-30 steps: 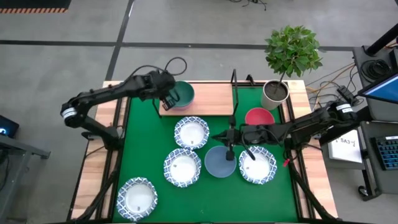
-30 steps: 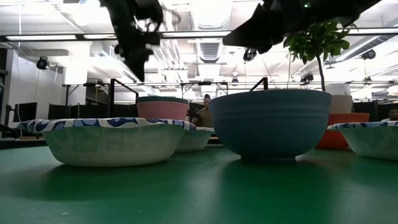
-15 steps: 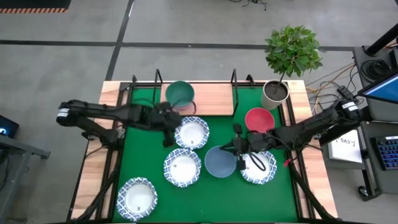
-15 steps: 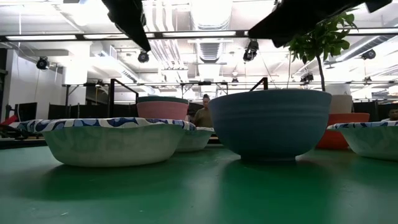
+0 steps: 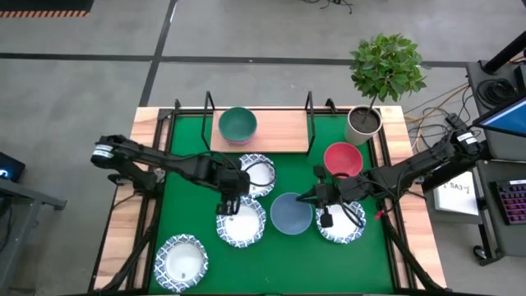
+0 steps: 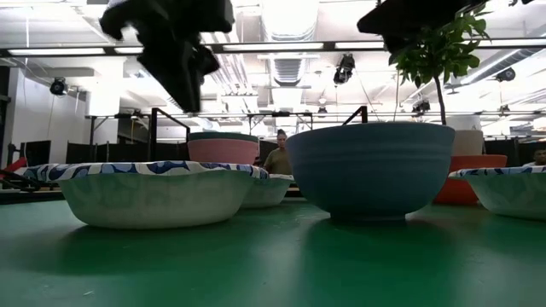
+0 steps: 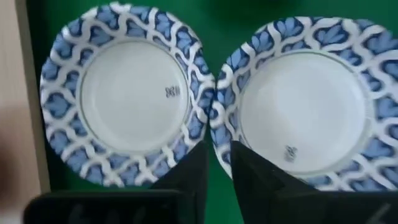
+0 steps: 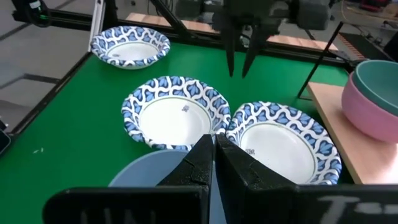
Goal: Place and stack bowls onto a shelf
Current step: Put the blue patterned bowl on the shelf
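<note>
On the shelf (image 5: 279, 130) at the far edge, a dark green bowl (image 5: 237, 123) sits nested in a pink one (image 8: 373, 115). Three white, blue-rimmed bowls (image 5: 253, 174) (image 5: 241, 220) (image 5: 182, 259) stand on the green mat, with a fourth (image 5: 341, 220) at the right. A grey-blue bowl (image 5: 290, 212) and a red bowl (image 5: 343, 158) stand there too. My left gripper (image 7: 219, 167) hangs above the gap between two white bowls, pointing down, its fingers a little open and holding nothing. My right gripper (image 8: 214, 158) is shut and hovers over the grey-blue bowl's right rim.
A potted plant in a white pot (image 5: 362, 123) stands at the far right corner, just behind the red bowl. Black wire uprights (image 5: 310, 123) rise at the shelf's ends. Bare green mat (image 5: 271, 263) lies along the near edge.
My left gripper has swung away from the green bowl on the shelf, toward the near edge and to the right, sinking a little and turning until it points down over the white bowls. The green bowl has stayed on the shelf. My right gripper has drifted slightly toward the near edge.
</note>
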